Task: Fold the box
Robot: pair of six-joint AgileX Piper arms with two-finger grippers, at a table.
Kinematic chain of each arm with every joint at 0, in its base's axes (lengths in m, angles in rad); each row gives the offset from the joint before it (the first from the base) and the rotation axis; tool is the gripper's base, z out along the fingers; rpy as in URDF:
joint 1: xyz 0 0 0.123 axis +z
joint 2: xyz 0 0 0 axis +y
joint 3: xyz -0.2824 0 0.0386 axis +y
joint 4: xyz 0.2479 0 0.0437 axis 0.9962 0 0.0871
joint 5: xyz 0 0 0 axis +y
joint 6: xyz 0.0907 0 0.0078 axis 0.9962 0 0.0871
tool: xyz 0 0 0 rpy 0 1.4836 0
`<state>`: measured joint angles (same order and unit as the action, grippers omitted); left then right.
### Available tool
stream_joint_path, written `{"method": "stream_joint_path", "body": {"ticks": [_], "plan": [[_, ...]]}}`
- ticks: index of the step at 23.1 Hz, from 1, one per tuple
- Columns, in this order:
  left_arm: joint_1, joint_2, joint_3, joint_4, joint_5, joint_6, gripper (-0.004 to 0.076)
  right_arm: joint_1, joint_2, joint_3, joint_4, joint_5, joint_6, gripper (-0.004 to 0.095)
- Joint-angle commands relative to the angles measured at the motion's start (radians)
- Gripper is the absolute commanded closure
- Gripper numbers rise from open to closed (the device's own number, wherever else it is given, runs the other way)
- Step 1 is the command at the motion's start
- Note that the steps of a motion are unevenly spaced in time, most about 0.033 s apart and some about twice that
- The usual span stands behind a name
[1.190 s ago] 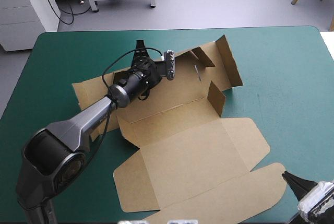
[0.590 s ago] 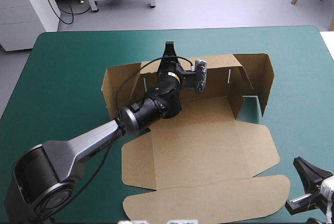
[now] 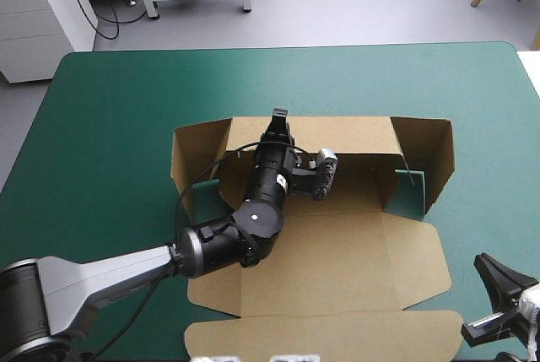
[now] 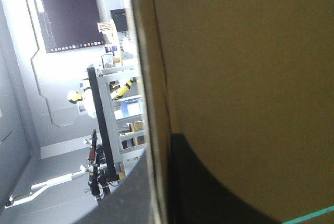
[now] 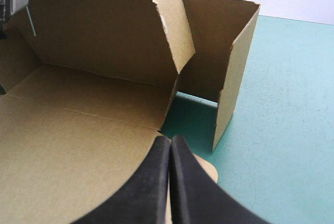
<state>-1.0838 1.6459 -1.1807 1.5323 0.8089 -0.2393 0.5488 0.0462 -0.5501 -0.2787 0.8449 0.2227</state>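
The brown box (image 3: 337, 252) lies in the middle of the teal-green table, its base and lid flat toward the near edge. Its long back wall (image 3: 354, 136) stands upright, with side walls (image 3: 439, 159) turned forward at both ends. My left gripper (image 3: 278, 117) is at the top rim of the back wall, shut on it. In the left wrist view the board (image 4: 245, 51) runs edge-on between the fingers of that gripper (image 4: 159, 145). My right gripper (image 3: 481, 261) hovers shut off the box's near right corner. It points at the lid (image 5: 78, 130) and the right side wall (image 5: 232, 78), touching neither.
Bare teal-green cover (image 3: 110, 109) surrounds the box on the far, left and right sides. A patch of cover (image 5: 190, 112) shows in the gap between the back wall's end flap and the right side wall.
The left gripper has swung the box square to the table and drawn the back wall upright toward the near side. The right gripper rose earlier, then held still.
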Motion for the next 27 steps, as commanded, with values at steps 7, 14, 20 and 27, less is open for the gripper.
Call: {"method": "stream_joint_path", "body": {"ticks": [7, 14, 20, 27], "plan": [[-0.009, -0.174, 0.064, -0.040, -0.081, -0.007, 0.0734, -0.004, 0.019, -0.028, -0.026, -0.076, -0.003, 0.0927], [-0.009, -0.142, 0.064, -0.023, -0.079, -0.007, 0.0734, -0.004, 0.019, -0.028, -0.031, -0.082, -0.010, 0.0927], [-0.009, -0.134, 0.064, -0.001, -0.065, -0.023, 0.0734, -0.004, 0.038, -0.028, 0.067, -0.137, -0.068, 0.0425], [-0.009, -0.134, 0.064, 0.001, -0.059, -0.023, 0.0734, -0.004, 0.154, -0.053, 0.023, -0.083, 0.049, -0.0022]]}}
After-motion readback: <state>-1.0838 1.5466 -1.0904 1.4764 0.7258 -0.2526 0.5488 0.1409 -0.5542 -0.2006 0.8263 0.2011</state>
